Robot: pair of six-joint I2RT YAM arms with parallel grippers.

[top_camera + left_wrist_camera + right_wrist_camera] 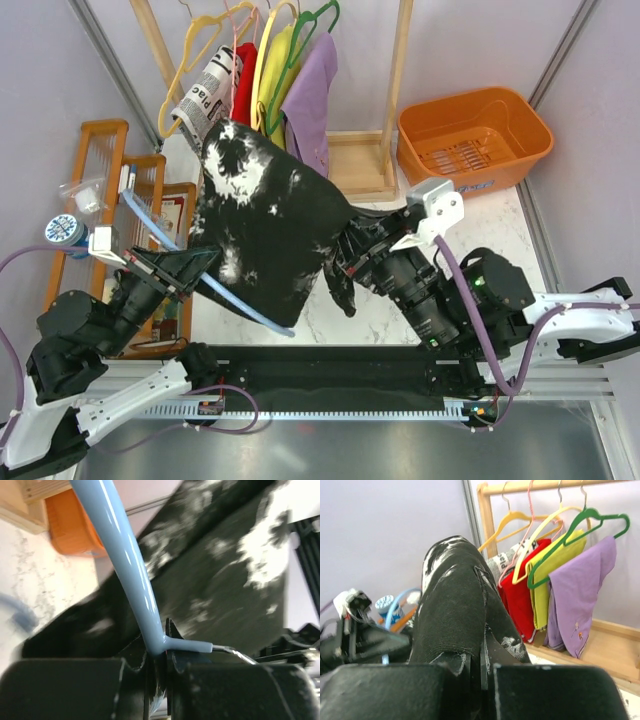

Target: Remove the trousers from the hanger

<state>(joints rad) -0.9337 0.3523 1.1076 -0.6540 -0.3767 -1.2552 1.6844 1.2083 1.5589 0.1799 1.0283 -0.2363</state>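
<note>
The trousers (265,225) are black with white blotches and hang spread in the air between my two grippers. They are off the light-blue hanger (240,300), whose arm runs in front of their lower left edge. My left gripper (190,268) is shut on the hanger where arm and hook meet (160,647). My right gripper (340,262) is shut on the right edge of the trousers, and black fabric (455,610) fills the space above its jaws. In the left wrist view the trousers (220,580) fill the background.
A wooden rack (400,60) at the back holds yellow hangers (195,45), a green hanger (310,25), a newspaper-print garment (205,95) and red, yellow and purple (310,100) garments. An orange basket (475,135) stands back right. A wooden shelf (105,165) stands left.
</note>
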